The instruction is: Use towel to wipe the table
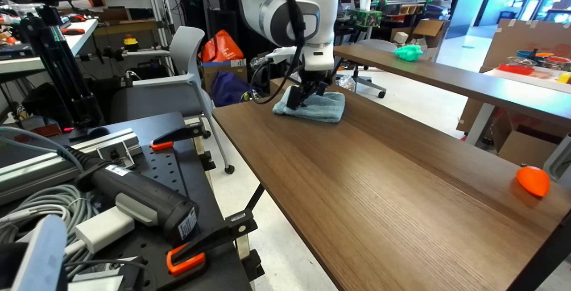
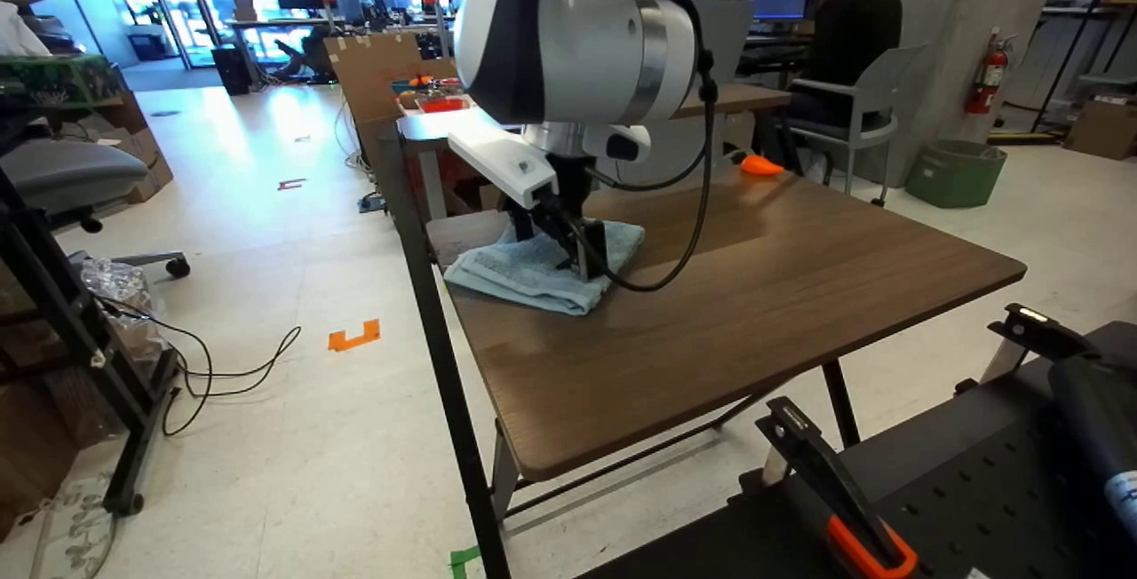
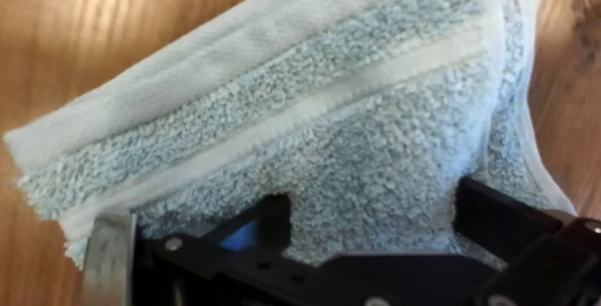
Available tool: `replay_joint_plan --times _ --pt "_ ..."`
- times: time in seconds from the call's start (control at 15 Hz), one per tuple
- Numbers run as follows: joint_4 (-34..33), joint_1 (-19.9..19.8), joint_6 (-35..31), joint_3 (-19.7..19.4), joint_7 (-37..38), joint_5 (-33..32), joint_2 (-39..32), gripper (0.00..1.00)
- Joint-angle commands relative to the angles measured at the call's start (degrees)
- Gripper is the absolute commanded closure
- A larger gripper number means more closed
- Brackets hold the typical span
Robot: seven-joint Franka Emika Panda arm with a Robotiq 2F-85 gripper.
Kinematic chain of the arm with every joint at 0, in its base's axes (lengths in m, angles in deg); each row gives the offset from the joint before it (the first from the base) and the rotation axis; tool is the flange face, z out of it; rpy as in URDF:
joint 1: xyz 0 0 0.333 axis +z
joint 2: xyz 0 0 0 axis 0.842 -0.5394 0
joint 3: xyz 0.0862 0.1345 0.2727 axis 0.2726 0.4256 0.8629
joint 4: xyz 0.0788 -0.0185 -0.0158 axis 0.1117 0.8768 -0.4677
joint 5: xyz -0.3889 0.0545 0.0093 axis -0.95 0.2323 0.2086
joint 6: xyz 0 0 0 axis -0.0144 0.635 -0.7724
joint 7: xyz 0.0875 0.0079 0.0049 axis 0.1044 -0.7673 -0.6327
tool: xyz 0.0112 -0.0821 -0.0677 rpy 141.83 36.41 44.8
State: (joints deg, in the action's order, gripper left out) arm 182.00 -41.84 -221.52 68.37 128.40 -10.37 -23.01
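The blue-grey terry towel point(image 1: 335, 105) lies folded on one end of the brown wooden table point(image 1: 383, 184). It also shows in an exterior view point(image 2: 497, 281) and in the wrist view point(image 3: 328, 76). My gripper point(image 3: 373, 202) is down at the towel, with its two black fingers standing wide apart. Towel cloth fills the space between the fingers, and the fingertips touch or press into it. In both exterior views the gripper point(image 1: 307, 97) point(image 2: 558, 246) points down onto the towel. The fingers hide part of the towel.
An orange object point(image 1: 533, 180) lies at the table's far end. A black perforated bench point(image 1: 156, 166) with clamps and a dark handheld tool point(image 1: 147, 193) stands beside the table. A second table point(image 1: 446, 76) bears a green object point(image 1: 408, 52). A grey chair point(image 1: 187, 59) stands near.
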Motion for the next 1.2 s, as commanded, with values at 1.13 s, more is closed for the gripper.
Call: replay_joint_plan --times 1.13 --pt "-2.93 -7.08 13.82 -21.80 11.40 -10.07 -4.69 0.00"
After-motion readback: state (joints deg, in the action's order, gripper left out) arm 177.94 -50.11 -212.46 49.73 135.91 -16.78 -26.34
